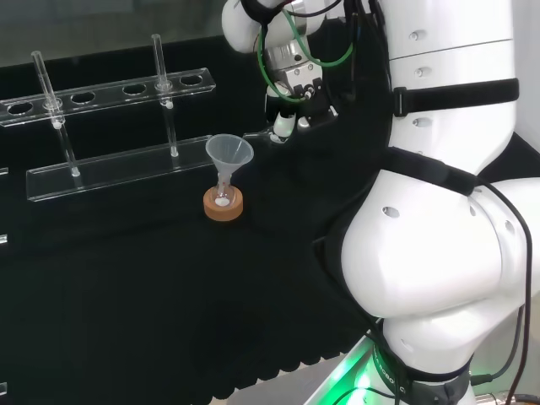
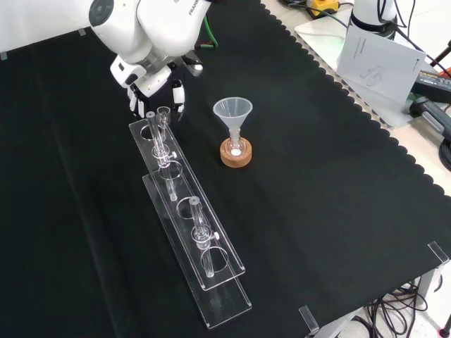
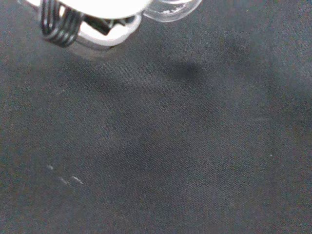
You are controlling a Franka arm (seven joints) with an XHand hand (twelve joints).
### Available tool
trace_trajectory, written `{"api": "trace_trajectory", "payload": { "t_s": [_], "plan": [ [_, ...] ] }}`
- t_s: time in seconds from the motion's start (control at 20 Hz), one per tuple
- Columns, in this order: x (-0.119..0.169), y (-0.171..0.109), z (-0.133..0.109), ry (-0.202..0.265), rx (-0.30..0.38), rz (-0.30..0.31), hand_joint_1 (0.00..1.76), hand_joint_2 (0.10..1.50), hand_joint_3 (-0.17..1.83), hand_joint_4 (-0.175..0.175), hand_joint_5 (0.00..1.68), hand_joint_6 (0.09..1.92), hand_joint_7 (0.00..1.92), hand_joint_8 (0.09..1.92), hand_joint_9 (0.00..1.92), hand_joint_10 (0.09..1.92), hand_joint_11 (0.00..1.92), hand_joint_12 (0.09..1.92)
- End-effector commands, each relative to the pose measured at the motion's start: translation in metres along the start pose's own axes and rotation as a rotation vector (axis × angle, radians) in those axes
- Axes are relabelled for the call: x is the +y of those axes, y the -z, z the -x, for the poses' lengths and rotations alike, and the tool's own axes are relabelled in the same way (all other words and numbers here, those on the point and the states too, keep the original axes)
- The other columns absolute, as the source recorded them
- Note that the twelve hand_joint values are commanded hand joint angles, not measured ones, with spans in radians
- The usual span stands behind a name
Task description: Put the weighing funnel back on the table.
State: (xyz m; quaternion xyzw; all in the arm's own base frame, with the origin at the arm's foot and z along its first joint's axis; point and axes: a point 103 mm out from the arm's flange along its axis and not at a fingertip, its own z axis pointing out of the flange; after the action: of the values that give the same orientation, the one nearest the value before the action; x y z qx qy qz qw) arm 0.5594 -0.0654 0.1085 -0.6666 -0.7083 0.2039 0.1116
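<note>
Blurred black-and-white robot hand (image 3: 97,6) right at my wrist lens, fingers curled round the small clear weighing funnel (image 3: 173,10) at its edge, just above the black-cloth table (image 3: 156,146), and if I release from up here, I reckon it could bounce or roll towards the clear plastic tube rack (image 2: 187,211).

This is a laboratory set up for robot work. A table (image 2: 317,232) draped in black cloth carries a clear funnel (image 2: 232,113), its stem in a small flask (image 2: 235,146) on a cork ring (image 2: 235,159). In the front view, a clear acrylic test-tube rack (image 2: 184,211) stands left of the funnel with glass tubes (image 2: 153,130) upright in it. A white robot arm (image 2: 155,28) stands beyond the funnel. To the funnel's right, past the cloth's scalloped edge, lie papers (image 2: 377,60) and cables (image 2: 433,70).
</note>
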Motion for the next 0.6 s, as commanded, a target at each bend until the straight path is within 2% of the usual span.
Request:
{"api": "trace_trajectory", "payload": {
  "t_s": [0.05, 0.6],
  "plan": [
    [0.009, -0.009, -0.005, 0.008, -0.012, -0.022, 1.11, 0.69, 0.62, 0.175, 1.24, 0.71, 0.68, 0.64, 1.07, 0.26, 0.86, 1.01],
    [0.021, -0.022, -0.005, 0.013, -0.012, -0.042, 1.11, 0.69, 0.62, 0.175, 1.24, 0.71, 0.68, 0.64, 1.07, 0.25, 0.86, 1.01]
  ]
}}
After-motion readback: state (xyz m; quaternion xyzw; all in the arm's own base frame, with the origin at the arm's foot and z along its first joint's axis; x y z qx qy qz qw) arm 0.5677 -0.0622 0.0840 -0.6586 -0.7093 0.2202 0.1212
